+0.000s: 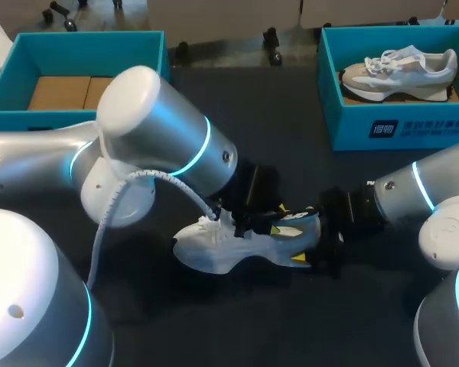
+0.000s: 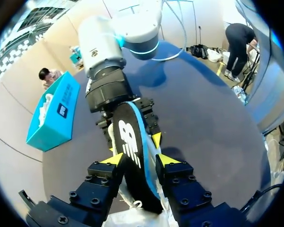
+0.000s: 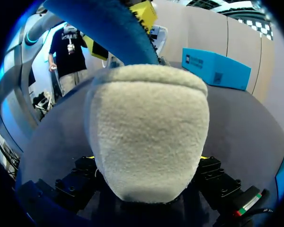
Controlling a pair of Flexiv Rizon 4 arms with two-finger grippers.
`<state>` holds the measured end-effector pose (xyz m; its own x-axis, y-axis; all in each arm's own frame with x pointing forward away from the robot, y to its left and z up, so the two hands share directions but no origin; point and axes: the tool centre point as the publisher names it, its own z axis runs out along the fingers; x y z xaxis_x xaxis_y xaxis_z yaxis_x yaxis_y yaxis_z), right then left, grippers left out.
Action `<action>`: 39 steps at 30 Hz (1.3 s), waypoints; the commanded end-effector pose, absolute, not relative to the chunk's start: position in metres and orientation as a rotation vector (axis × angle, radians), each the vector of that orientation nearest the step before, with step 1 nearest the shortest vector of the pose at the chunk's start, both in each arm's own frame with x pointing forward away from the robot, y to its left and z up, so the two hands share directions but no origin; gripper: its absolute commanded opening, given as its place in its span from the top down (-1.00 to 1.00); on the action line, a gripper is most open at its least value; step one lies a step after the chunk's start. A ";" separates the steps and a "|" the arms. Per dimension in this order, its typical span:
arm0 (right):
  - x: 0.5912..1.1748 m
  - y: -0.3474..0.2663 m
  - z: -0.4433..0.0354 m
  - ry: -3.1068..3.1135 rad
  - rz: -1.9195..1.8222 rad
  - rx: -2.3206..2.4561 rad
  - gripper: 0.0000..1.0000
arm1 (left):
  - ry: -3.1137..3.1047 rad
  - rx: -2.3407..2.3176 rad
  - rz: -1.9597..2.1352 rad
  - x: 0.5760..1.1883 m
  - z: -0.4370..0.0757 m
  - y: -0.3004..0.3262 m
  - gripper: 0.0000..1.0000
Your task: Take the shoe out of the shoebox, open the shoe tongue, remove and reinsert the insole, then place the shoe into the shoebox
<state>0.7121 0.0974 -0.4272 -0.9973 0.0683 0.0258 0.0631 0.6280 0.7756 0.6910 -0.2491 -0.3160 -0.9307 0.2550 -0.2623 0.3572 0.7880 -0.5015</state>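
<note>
Two arms come in over the dark bench [image 1: 291,321]: the left arm [image 1: 161,130] from the left edge of the frame and the right arm [image 1: 421,191] from the right edge. They meet just below the middle of the head view. There is one insole, two shoes and two shoeboxes.

The left end effector [image 2: 140,160] is part open around the insole [image 2: 130,137], with a yellow tip beside each long edge. The insole is tilted up out of the shoe and is black with a bright blue rim and a white mark on its side.

The right end effector [image 3: 144,158] grips the heel of the shoe [image 1: 214,248] from both sides. In the right wrist view that heel is a rounded, fuzzy grey-beige cap filling the space between the fingers. The blue edge of the insole runs ahead of it.

This shoe is a white sneaker standing upright on the bench, just below centre in the head view. Its toe points toward the left of the frame and its laces are loose. The insole sticks out of its opening toward the right arm.

Farther back, an open teal shoebox [image 1: 84,42] sits in the upper left of the frame and shows only its brown cardboard floor. A second teal shoebox [image 1: 398,126] sits in the upper right. It holds the other sneaker [image 1: 402,73], which is white and beige and sits upright.
</note>
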 end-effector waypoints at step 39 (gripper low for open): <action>0.712 0.098 -0.428 2.831 1.342 0.116 1.00 | 2.857 0.353 -1.226 0.678 -0.240 -0.269 1.00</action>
